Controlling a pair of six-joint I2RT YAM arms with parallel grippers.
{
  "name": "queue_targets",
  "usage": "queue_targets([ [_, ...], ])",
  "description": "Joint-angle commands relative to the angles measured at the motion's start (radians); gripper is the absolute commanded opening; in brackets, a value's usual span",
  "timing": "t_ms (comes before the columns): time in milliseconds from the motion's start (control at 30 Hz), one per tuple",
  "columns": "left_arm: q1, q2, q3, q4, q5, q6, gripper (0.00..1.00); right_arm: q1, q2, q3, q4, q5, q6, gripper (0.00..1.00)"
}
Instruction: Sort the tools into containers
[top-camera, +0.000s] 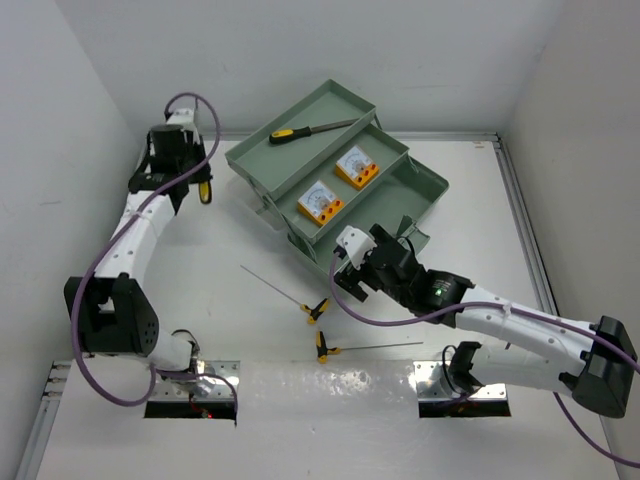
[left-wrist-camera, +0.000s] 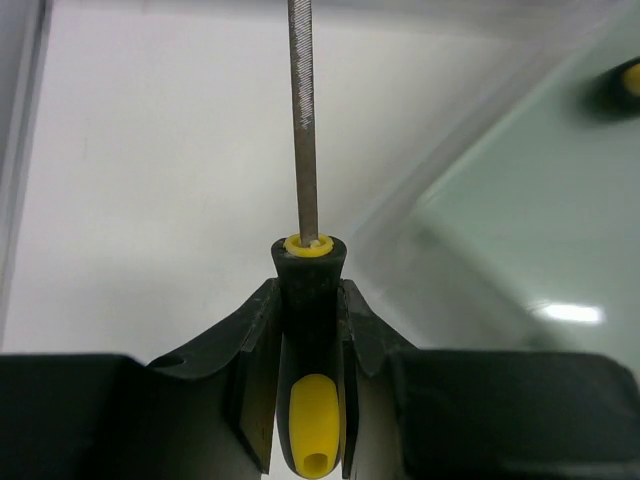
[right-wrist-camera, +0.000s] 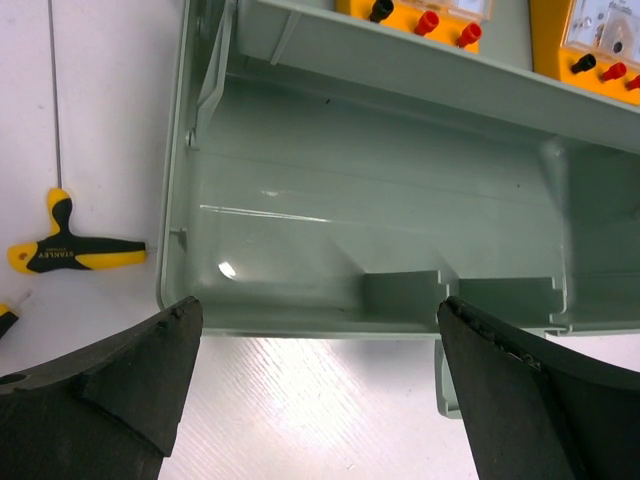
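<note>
With the left gripper (left-wrist-camera: 310, 296), far left, grips a yellow-black handled tool (left-wrist-camera: 310, 262) by its handle, shaft pointing away, near the left corner of the toolbox (top-camera: 262, 190). In the middle, on the table (top-camera: 230, 300) in front of the toolbox: two T-handle keys (top-camera: 316, 310) (top-camera: 322, 346) lying near each other but apart; in the top tray (top-camera: 330, 105) a file (top-camera: 300, 130), in the middle tray (top-camera: 385, 152) two orange meters (top-camera: 321, 202) (top-camera: 356, 167) side by side. At right, hovers with the right gripper (right-wrist-camera: 318, 308) spread wide, grasping nothing, over the near wall of the lowest tray (right-wrist-camera: 350, 200).

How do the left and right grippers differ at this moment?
The left gripper is shut on a yellow-black file by its handle; the right gripper is open and empty. The left gripper sits beside the top tray, the right gripper faces the bottom tray. Both are black two-finger grippers.
</note>
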Motion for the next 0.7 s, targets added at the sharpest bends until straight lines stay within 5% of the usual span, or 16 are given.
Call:
queue_targets([
  [0,-0.033,-0.090,0.137,0.209,0.245,0.143,0.00,-0.002,-0.020,-0.011,0.035,-0.003,-0.009,0.99],
  [200,-0.272,0.097,0.367,0.099,0.236,0.402,0.00,-0.002,-0.014,-0.007,0.043,-0.023,-0.002,0.99],
  [433,-0.321,0.393,0.628,-0.036,0.248,0.488,0.00,-0.002,-0.030,0.007,-0.010,-0.012,0.011,0.99],
  [667,-0.338,0.443,0.674,-0.214,0.313,0.666,0.00,-0.002,-0.037,0.003,-0.020,-0.002,0.003,0.99],
])
